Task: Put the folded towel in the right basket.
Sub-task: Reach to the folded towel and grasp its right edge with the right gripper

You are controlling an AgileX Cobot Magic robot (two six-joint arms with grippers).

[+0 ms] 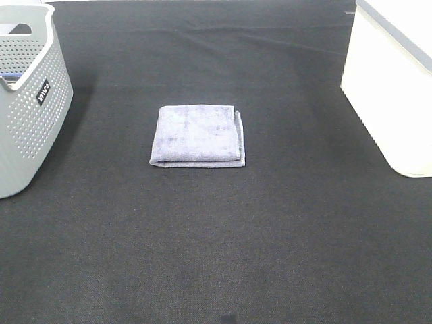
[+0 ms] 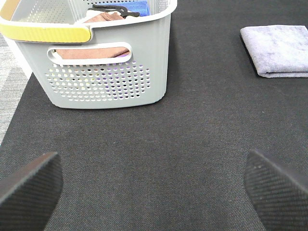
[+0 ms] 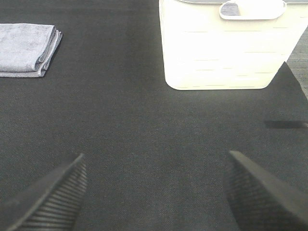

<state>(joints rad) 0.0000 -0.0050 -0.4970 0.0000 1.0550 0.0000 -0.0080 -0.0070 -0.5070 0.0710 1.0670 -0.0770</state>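
Note:
The folded grey-lavender towel (image 1: 198, 135) lies flat on the black mat at the table's middle. It also shows in the left wrist view (image 2: 278, 49) and the right wrist view (image 3: 28, 49). The right basket (image 1: 398, 88) is white and stands at the right edge; the right wrist view shows its wall (image 3: 221, 53). My left gripper (image 2: 154, 187) is open and empty, above bare mat near the grey basket. My right gripper (image 3: 156, 192) is open and empty, above bare mat before the white basket. Neither gripper shows in the exterior high view.
A grey perforated basket (image 1: 27, 101) stands at the left edge and holds folded cloths in brown and blue (image 2: 103, 19). The black mat (image 1: 216, 256) covers the table.

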